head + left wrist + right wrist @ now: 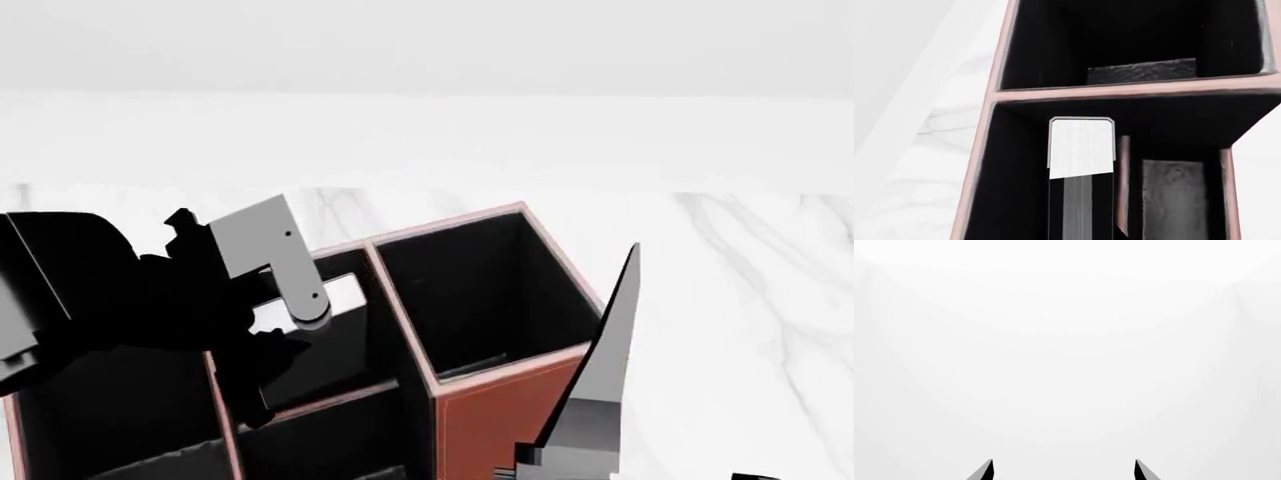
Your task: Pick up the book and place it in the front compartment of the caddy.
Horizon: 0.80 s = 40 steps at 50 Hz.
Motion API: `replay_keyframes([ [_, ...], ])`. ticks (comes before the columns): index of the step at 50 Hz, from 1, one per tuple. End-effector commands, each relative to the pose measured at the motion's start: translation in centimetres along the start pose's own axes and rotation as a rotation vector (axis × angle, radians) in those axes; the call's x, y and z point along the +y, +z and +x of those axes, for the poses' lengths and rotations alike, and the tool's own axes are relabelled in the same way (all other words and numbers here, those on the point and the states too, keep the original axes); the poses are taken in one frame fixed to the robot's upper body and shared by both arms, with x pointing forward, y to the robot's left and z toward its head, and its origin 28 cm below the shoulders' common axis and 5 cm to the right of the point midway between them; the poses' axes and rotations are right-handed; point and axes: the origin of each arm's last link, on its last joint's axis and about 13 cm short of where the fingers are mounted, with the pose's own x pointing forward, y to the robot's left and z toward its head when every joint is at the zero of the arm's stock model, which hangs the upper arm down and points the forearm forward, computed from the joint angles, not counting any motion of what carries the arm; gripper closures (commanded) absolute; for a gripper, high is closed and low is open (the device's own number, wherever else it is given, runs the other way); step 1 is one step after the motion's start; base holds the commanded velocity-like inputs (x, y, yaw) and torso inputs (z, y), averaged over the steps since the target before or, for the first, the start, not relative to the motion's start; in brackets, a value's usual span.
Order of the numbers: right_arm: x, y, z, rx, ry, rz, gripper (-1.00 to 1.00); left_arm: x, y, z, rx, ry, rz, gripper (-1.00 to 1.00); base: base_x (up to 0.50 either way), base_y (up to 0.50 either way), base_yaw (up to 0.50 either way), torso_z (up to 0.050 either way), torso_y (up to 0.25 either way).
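A white marble-veined bench (747,300) under a plain pale wall carries the caddy (501,420). The left pincer (287,330) appears closed on the book (1081,147), upright inside a caddy compartment. The right pincer (1062,471) hangs open, gripping nothing.
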Motion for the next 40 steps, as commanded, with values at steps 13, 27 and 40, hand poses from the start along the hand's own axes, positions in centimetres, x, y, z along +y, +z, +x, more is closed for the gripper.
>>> replay_keyframes([
  [13,0.3,0.0,0.0,-0.025,0.023,0.015,-1.00,0.2,0.3,1.6,-0.066,0.011,0.032,1.00,0.00,0.00,0.00,0.000,0.002],
  [27,0.5,-0.4,0.0,-0.015,0.028,0.012,-1.00,0.1,-0.9,3.0,-0.048,0.005,0.018,1.00,0.00,0.00,0.00,0.000,0.001],
  [40,0.4,-0.5,0.0,-0.010,0.028,0.008,-1.00,0.0,-1.7,4.3,-0.056,0.004,0.023,1.00,0.00,0.00,0.00,0.001,0.002],
])
